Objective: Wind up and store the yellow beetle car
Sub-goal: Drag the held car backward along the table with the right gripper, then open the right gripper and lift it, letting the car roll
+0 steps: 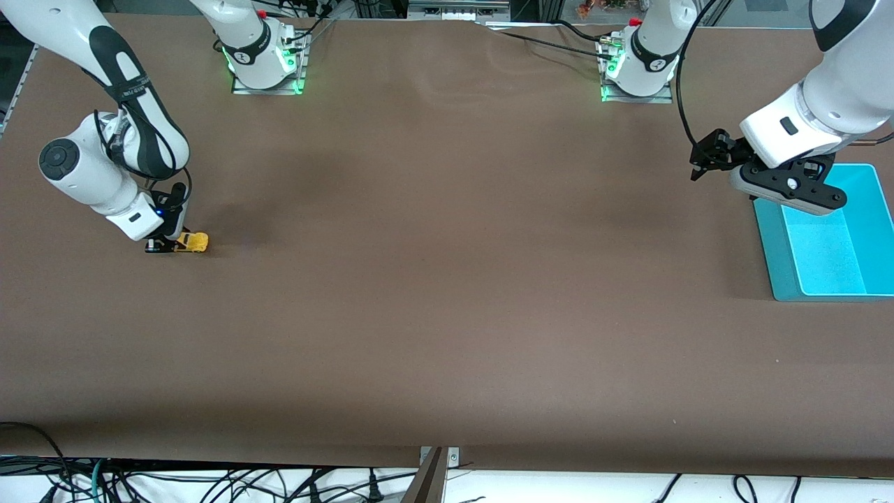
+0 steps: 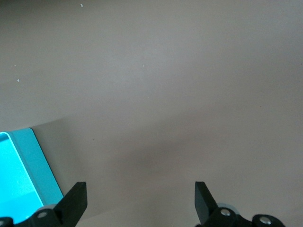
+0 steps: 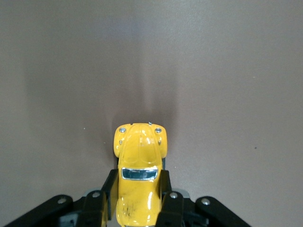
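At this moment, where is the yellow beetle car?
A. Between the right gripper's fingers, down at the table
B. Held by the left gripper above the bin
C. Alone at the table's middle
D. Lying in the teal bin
A: the right gripper has its fingers closed on the yellow beetle car at the table surface, while the left gripper hangs open and empty beside the teal bin.

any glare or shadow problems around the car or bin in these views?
Front view: yellow beetle car evenly lit, soft shadow beside it; teal bin bright, not blown out. Right wrist view: sheen on car roof, right tool shadowed. Left wrist view: left tool dark, bin corner saturated.
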Robot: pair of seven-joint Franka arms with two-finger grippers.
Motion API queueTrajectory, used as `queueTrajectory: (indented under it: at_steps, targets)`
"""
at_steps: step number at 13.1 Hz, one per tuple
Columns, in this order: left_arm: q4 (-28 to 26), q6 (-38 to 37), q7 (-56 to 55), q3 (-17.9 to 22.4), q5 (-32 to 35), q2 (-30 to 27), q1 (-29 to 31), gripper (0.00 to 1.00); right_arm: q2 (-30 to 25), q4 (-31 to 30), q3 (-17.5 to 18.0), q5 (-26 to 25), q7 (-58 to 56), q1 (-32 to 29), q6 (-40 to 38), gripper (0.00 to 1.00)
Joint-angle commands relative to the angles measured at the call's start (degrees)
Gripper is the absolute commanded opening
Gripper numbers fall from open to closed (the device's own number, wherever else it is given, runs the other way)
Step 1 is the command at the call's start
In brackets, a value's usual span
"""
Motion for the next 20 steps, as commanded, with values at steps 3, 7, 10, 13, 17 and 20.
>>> queueTrajectory:
  at_steps: [3,7,10,13,17,20]
  targets:
    - [1.4,-1.4,-0.5,0.0,-0.2,0.3,0.0,1.0,1.8,1.0,0.9,2.0,-1.5,-0.4,-3.7,1.0]
    - [1.4,-1.4,-0.4,0.0,-0.2,0.4,0.0,1.0,0.3,7.0,4.0,2.8,-0.8,-0.4,-11.9,1.0]
    - [1.4,-1.4,-0.4,0.0,-0.2,0.4,0.0,1.0,-1.8,13.4,6.5,2.2,-0.5,-0.2,-20.8,1.0]
    - [1.4,-1.4,0.1,0.0,-0.2,0.6,-0.1,1.0,-5.7,19.4,7.5,1.8,-0.3,-0.2,-29.2,1.0]
    - [1.3,-2.4,0.3,-1.1,-0.2,0.6,-0.2,1.0,-14.4,19.9,7.5,1.7,3.3,-0.2,-33.1,1.0]
    - [1.3,-3.9,0.6,-1.7,-0.3,0.9,-0.4,1.0,-18.5,20.2,7.6,1.7,14.0,-0.2,-36.4,1.0]
